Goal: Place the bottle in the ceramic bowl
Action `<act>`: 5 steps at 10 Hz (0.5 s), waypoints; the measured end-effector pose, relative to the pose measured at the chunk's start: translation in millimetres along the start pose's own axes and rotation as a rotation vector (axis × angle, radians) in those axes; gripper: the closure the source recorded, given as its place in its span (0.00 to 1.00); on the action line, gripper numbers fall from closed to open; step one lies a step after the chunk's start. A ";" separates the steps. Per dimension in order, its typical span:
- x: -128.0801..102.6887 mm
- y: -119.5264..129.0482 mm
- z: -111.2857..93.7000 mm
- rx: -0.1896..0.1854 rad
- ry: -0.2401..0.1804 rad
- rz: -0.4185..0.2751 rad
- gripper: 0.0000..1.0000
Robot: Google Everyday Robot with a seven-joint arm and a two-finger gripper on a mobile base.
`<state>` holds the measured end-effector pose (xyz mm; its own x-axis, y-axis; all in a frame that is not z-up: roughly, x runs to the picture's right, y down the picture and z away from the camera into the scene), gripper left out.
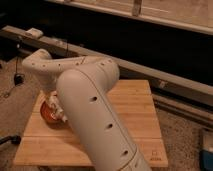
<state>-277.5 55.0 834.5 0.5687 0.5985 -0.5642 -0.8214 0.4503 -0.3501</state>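
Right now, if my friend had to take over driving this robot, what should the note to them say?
Gripper: down over the bowl at the left side of the wooden table, mostly hidden behind the big arm.
Bottle: only a whitish bit shows by the gripper, at the bowl's right edge; whether it lies in the bowl or is held cannot be told.
Done: bottle carried to the bowl.
Left: check the bottle rests in the bowl, lift the arm away.

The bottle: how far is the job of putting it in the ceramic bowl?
The gripper is over the ceramic bowl at the left of the wooden table, so the carry looks done. The arm hides most of the bowl, and a pale shape by the gripper may be the bottle. Whether the gripper has let go cannot be told; the retreat is still to come.
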 end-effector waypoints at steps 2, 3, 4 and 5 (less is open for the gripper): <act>1.3 -3.8 -1.2 -0.016 -0.013 0.002 0.20; 0.0 0.4 -1.3 -0.020 -0.016 -0.003 0.20; -0.4 1.3 -1.5 -0.024 -0.018 -0.002 0.20; 0.2 -1.6 -1.2 -0.021 -0.018 0.001 0.20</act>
<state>-276.1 53.6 834.1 0.5687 0.6104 -0.5513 -0.8224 0.4359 -0.3657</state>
